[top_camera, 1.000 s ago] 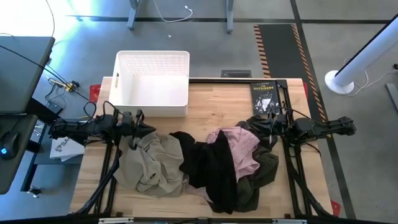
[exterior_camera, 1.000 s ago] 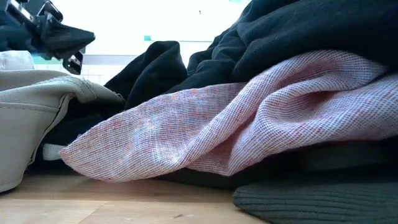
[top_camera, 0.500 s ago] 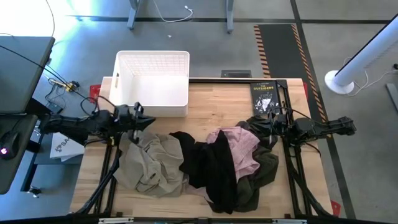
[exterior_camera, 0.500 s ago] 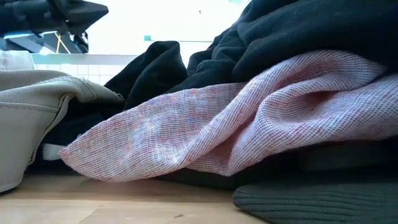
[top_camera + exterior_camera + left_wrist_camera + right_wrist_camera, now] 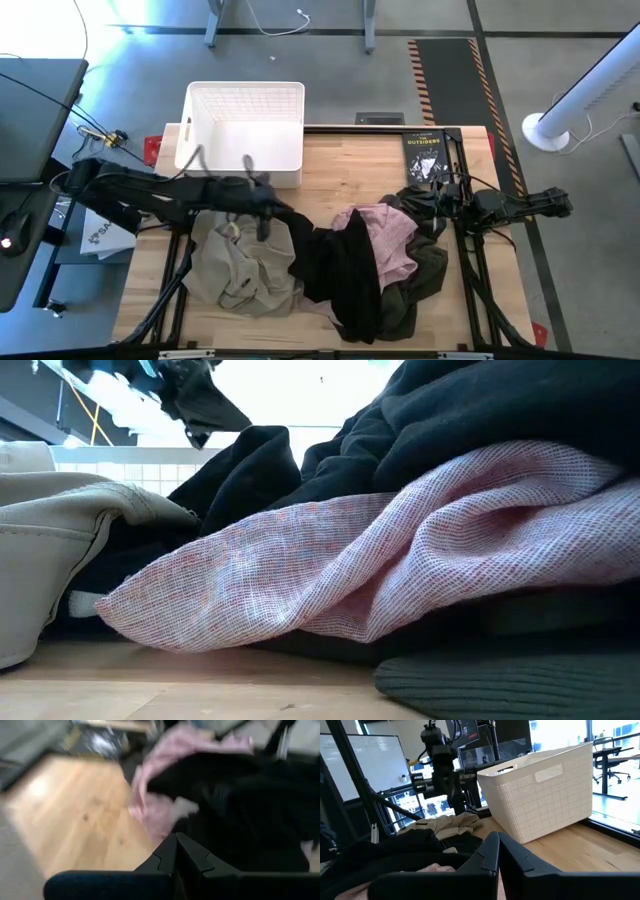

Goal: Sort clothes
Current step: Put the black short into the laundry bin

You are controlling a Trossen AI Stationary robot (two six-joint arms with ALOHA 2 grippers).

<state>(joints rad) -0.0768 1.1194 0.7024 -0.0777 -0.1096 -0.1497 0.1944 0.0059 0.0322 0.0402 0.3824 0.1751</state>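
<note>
The left gripper (image 5: 268,205) reaches toward the worktop's middle, its fingers (image 5: 176,854) pressed together. The right gripper (image 5: 425,200) waits near the right edge, fingers likewise closed.

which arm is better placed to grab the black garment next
Left. Its gripper hovers shut between the khaki garment and the black garment; the right gripper sits at the pile's far side.

A khaki-beige garment (image 5: 238,262) lies crumpled on the table's left-centre. A black garment (image 5: 340,265) is draped beside it, touching it and overlapping a light pink garment (image 5: 390,238) bunched in the middle. A dark olive-green garment (image 5: 425,275) lies spread beneath the pink 1, on the right of the pile.
</note>
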